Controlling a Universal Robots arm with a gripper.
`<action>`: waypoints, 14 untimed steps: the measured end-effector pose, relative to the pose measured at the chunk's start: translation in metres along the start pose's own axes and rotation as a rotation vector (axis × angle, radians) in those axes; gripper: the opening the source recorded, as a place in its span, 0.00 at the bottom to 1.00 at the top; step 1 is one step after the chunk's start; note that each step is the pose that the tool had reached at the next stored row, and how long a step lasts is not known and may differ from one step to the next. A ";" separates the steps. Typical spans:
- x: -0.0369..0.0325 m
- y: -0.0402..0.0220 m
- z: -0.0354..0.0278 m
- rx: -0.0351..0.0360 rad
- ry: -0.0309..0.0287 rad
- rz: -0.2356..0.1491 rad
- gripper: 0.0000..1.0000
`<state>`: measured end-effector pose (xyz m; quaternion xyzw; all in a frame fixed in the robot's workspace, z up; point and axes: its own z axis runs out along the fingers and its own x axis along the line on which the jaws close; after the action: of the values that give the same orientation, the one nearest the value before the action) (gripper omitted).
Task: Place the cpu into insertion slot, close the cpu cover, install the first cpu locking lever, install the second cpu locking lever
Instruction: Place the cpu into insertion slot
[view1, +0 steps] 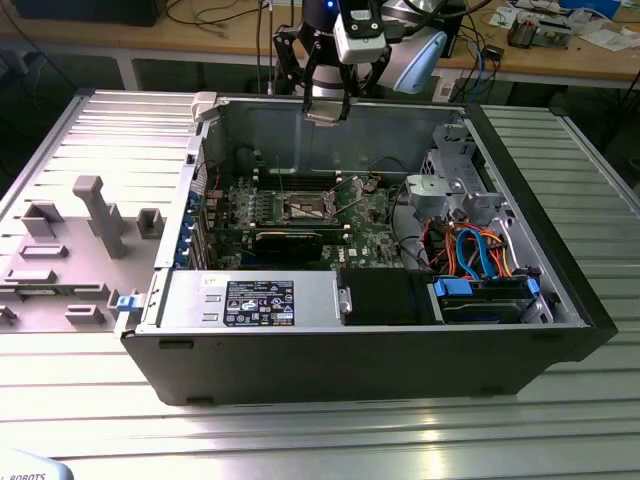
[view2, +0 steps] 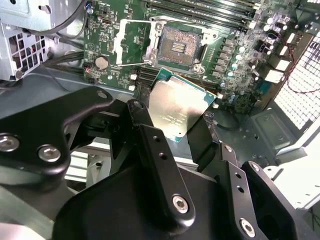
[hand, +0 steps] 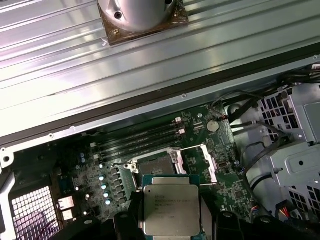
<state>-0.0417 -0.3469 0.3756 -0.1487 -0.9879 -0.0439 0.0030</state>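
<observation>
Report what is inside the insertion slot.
Nothing: in the second wrist view the insertion slot shows bare contacts, cpu cover open. In the first wrist view the cpu, held by the jaws, covers part of it.

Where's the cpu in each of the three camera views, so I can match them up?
Exterior view: the cpu hangs in the gripper, above the open case's far wall.
Second wrist view: the cpu sits between the black fingers, next to the insertion slot.
First wrist view: the cpu covers part of the insertion slot.
Shared landmark: the insertion slot on the green motherboard.
</observation>
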 end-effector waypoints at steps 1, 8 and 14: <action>0.0000 0.0000 0.0001 0.0000 -0.0004 0.004 0.54; 0.0000 -0.0001 0.0005 -0.0003 -0.0020 0.023 0.54; 0.0000 -0.0001 0.0015 -0.0007 -0.0035 0.040 0.54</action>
<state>-0.0417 -0.3469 0.3741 -0.1684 -0.9847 -0.0439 0.0022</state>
